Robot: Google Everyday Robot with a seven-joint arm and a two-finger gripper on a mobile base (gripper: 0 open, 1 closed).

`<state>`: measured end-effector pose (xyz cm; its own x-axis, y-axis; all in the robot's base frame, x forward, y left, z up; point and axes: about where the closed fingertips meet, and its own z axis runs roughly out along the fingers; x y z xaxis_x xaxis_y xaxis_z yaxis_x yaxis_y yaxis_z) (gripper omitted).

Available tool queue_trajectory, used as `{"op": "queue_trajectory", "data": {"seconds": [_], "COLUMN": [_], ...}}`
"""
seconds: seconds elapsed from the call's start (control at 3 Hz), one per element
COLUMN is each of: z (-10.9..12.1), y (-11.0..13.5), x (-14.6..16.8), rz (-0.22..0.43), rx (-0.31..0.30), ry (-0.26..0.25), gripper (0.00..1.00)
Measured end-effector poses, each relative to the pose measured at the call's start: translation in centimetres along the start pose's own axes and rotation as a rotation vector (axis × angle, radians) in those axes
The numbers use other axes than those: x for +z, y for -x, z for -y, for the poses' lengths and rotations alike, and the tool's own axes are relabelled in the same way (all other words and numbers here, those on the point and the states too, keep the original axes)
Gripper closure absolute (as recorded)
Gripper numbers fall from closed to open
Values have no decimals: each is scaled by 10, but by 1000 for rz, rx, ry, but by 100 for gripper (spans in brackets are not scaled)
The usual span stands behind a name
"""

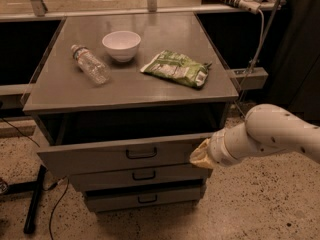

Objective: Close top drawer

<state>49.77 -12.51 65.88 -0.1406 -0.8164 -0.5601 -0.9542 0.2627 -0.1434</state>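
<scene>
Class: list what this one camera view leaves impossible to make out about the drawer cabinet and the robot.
1. Top drawer interior, camera view: in deep shadow under the cabinet top; contents unknown.
2. Gripper at the drawer front's right end: whether it touches the panel is hidden behind the arm.
3. The arm's base: cut off by the right edge.
4. Green bag print: too small to read.

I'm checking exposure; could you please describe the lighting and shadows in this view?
Camera view: dim, warm light overall; the top drawer is deeply shadowed inside, beneath the tabletop; the white bowl is brightest; the end effector, at the drawer front's right end, is clearly lit.
</scene>
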Motion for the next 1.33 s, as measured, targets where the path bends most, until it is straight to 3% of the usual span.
{"op": "queue_trajectory", "data": {"seconds": [1.0, 1.33], "z": [0, 0], "y": [0, 0], "x": [0, 0], "rz": [0, 0], "rx": [0, 0], "ry": [0, 0], "gripper": [16, 0]}}
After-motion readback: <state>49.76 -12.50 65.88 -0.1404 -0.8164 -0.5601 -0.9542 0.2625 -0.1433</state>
